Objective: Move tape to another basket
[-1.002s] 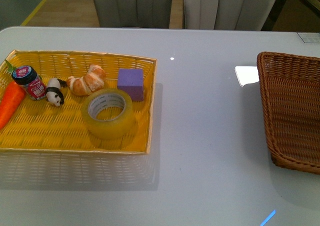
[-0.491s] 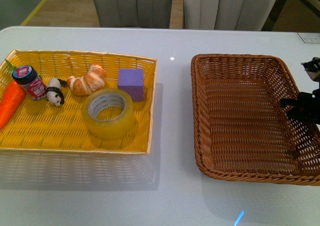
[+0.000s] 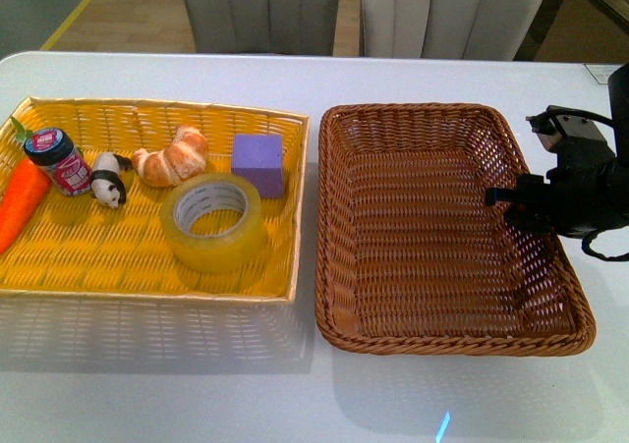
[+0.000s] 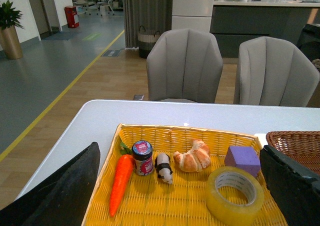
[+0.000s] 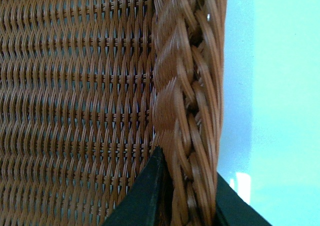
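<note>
The tape [image 3: 214,222] [image 4: 235,195], a yellowish roll with a white core, lies flat in the yellow basket [image 3: 147,276]. The brown wicker basket [image 3: 442,340] sits empty just right of it. My right gripper [image 3: 526,207] [image 5: 187,186] is shut on the brown basket's braided right rim [image 5: 187,110], one finger inside and one outside. My left gripper [image 4: 180,186] is open, hanging above the near side of the yellow basket with the tape ahead between its black fingers [image 4: 60,191]. It does not appear in the front view.
The yellow basket also holds a carrot [image 3: 18,202], a small jar [image 3: 61,161], a panda figure [image 3: 106,180], a croissant [image 3: 172,156] and a purple block [image 3: 257,164]. Two grey chairs [image 4: 185,68] stand behind the white table [image 3: 393,80].
The brown basket has slid left across the table, held by my right gripper, from the right edge to right beside the yellow basket. The tape stayed put.
</note>
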Controlling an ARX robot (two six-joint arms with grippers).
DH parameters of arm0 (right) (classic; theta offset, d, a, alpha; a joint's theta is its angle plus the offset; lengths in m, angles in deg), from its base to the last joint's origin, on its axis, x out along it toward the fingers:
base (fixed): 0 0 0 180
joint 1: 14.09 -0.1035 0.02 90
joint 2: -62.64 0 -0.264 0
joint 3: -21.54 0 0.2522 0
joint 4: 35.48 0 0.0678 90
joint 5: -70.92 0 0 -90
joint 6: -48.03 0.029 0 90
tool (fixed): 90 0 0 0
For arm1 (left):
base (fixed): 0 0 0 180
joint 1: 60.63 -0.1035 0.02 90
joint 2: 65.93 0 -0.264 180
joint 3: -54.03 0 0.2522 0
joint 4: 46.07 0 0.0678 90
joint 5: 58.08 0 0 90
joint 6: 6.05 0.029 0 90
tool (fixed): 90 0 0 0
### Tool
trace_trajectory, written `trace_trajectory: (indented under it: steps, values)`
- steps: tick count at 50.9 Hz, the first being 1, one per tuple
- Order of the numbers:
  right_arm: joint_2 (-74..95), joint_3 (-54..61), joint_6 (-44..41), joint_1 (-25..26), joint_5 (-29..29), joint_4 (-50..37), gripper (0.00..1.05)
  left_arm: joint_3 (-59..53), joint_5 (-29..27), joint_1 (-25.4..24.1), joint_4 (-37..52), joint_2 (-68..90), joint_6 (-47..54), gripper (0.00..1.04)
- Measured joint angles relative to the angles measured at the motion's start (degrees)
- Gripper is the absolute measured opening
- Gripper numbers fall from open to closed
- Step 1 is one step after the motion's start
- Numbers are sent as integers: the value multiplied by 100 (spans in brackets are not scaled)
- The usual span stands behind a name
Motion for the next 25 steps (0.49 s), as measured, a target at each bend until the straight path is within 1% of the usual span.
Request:
trace_trajectory:
  steps: [2,8,12,13,19,20,21,23,25]
  values:
    - [0,26,22,0,4,-26,27,0,0,0,0,0,0,96]
    - [-59,186,44,81,-20,-229,46,0,0,0,0,0,0,96]
    - [-356,496,24,208,-81,-520,63,0,0,0,0,0,0,96]
    - [-402,531,17,225,-81,-553,65,0,0,0,0,0,0,96]
    - [-1058,968,-96,422,-118,-968,84,0,0,0,0,0,0,96]
    - [-1128,1012,-96,444,-111,-1003,86,0,0,0,0,0,0,96]
    - [-1329,1126,-98,496,-96,-1088,91,0,0,0,0,0,0,96]
    - [-1558,1215,-98,557,-98,-1134,97,0,0,0,0,0,0,96]
    - [-1674,1224,-101,590,-101,-1147,96,0,0,0,0,0,0,96]
